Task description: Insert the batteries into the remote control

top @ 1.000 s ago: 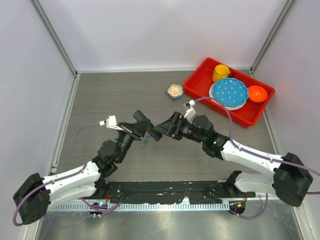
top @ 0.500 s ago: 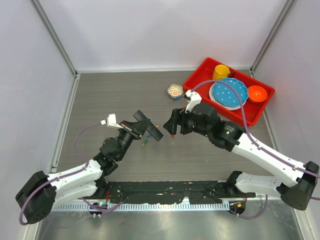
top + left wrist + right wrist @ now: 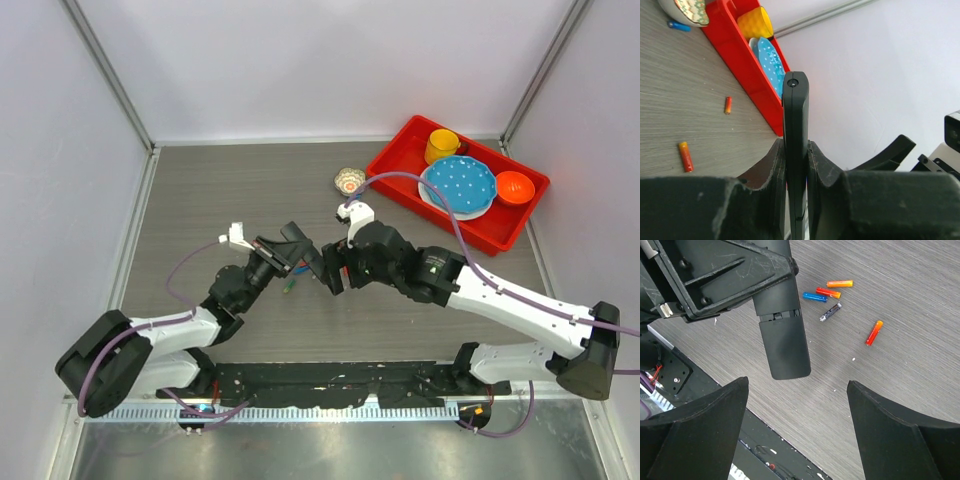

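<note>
Jaws of the left gripper (image 3: 796, 150) clamp the remote (image 3: 795, 115); those of the right gripper (image 3: 797, 385) gape wide, empty, just beside the remote. Batteries (image 3: 828, 292) lie loose near the remote, so apparently none is loaded yet.

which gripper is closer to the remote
Left. The left gripper is shut on the remote, gripping it around its middle; the right gripper is open close by, facing it but not touching.

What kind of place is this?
Probably a robot lab test booth: plain white walls around a grey table, with a left arm and right arm bolted at its edge.
</note>
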Controlling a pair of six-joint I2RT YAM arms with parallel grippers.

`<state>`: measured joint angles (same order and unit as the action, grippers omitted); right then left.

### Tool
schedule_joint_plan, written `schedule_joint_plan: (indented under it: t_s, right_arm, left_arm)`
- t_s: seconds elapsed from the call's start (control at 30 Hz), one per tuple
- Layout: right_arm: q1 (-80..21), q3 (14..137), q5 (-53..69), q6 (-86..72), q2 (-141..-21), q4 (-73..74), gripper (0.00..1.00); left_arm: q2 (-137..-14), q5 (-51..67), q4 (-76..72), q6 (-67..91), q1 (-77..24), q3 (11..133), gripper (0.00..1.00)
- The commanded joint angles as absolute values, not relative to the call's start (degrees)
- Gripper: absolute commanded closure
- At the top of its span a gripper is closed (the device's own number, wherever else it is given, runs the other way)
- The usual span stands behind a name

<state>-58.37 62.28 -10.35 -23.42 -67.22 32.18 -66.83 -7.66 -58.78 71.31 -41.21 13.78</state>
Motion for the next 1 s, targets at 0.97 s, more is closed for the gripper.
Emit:
schedule_joint_plan:
  t_s: [0.97]
  right_arm:
    - [-60.12, 66.45, -10.28, -18.46, -75.15, 31.64, 0.3]
  left_arm:
    - [-69.87, -3.52, -68.12, 74.71, -40.96, 15.03, 1.0]
